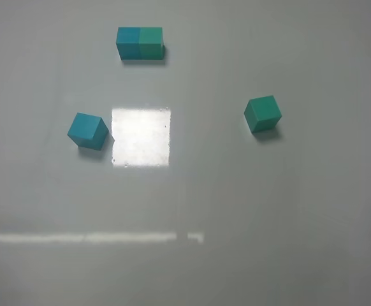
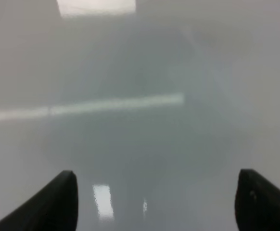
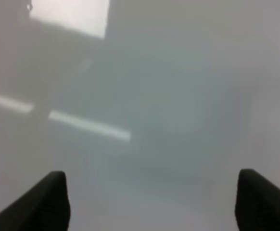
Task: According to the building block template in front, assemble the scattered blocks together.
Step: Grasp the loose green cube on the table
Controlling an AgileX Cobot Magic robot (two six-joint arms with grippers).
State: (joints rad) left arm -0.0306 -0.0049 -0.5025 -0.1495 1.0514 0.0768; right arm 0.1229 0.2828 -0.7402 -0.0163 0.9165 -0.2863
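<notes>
The building block template (image 1: 140, 43) lies at the back of the grey table, teal-blue half on the left, green half on the right. The loose teal-blue cube (image 1: 88, 131) sits left of the middle, turned at an angle. The loose green cube (image 1: 262, 114) sits to the right, also turned. Neither arm shows in the exterior high view. My left gripper (image 2: 157, 202) is open, its two dark fingertips (image 2: 53, 204) spread wide over bare table. My right gripper (image 3: 152, 202) is open too, fingertips (image 3: 46, 202) wide apart over bare table. No block shows in either wrist view.
A bright square light reflection (image 1: 141, 136) lies on the glossy table between the two loose cubes. A thin bright reflected stripe (image 1: 83, 238) runs across the front left.
</notes>
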